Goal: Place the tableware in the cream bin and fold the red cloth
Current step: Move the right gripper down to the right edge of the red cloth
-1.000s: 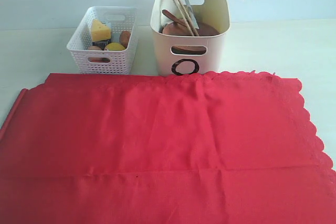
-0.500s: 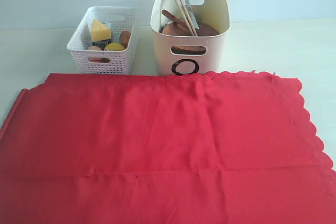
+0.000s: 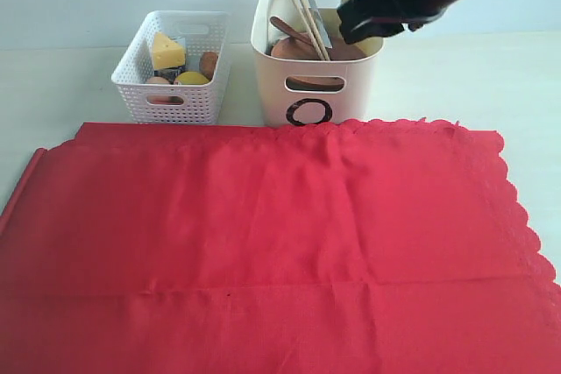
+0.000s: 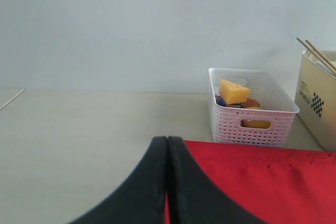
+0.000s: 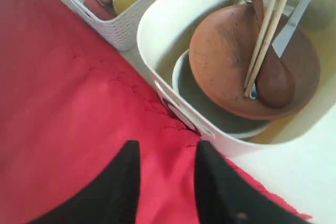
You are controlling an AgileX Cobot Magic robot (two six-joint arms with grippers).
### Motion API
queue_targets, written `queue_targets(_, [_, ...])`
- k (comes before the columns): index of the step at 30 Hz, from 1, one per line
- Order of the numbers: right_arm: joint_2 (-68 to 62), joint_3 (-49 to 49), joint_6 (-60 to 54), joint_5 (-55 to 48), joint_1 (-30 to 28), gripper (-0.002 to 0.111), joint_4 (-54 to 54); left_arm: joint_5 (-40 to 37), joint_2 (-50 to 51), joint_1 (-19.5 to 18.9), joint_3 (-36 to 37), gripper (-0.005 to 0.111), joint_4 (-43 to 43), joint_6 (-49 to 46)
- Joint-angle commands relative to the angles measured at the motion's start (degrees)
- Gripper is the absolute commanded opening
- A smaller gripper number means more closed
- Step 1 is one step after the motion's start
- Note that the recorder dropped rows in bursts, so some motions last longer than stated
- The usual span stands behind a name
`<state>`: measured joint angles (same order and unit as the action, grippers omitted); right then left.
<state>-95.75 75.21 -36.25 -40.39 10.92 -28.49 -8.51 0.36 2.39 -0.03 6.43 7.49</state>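
Observation:
The red cloth [image 3: 263, 243] lies spread flat over the near table, its scalloped edge to the right. Behind it stands the cream bin [image 3: 359, 76]. Inside the bin a brown plate [image 5: 231, 56] rests in a pale bowl [image 5: 210, 111]. A wooden spoon [image 5: 273, 77], chopsticks [image 5: 265, 30] and a knife [image 5: 294, 22] lie on the plate. My right gripper [image 5: 168, 145] hangs open over the cloth's far edge beside the bin's wall, with nothing between its fingers. In the exterior view it [image 3: 351, 31] overlaps the bin's right rim. My left gripper [image 4: 167, 139] is shut and empty, well above the table by the cloth's left edge [image 4: 262, 182].
A white lattice basket [image 3: 166, 102] with a cheese wedge [image 3: 166, 50] and other food stands left of the cream bin. Bare pale table lies to the left of the basket and to the right of the bin. A pale wall closes the back.
The right arm, over the bin a second ago, then almost out of the exterior view, has come down in front of the bin's right rim. Cloth, bin and basket have not moved.

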Motion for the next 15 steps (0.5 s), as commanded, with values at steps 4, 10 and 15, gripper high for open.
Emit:
queue_targets(4, [5.56,-17.98,-10.28,16.85,-0.29,0.0,-15.21,0.26,-0.36,-0.12,0.03,0.001,-0.06,0.11])
queue_targets(10, [7.44,-30.64,-41.25,17.54,-0.29,0.0,-49.85,0.26,-0.36,-0.12,0.03,0.001,-0.06,0.11])
queue_targets(15, [7.16,-40.68,-69.25,7.59,-0.29,0.0,-71.46,0.26,-0.36,-0.12,0.03,0.001,-0.06,0.11])
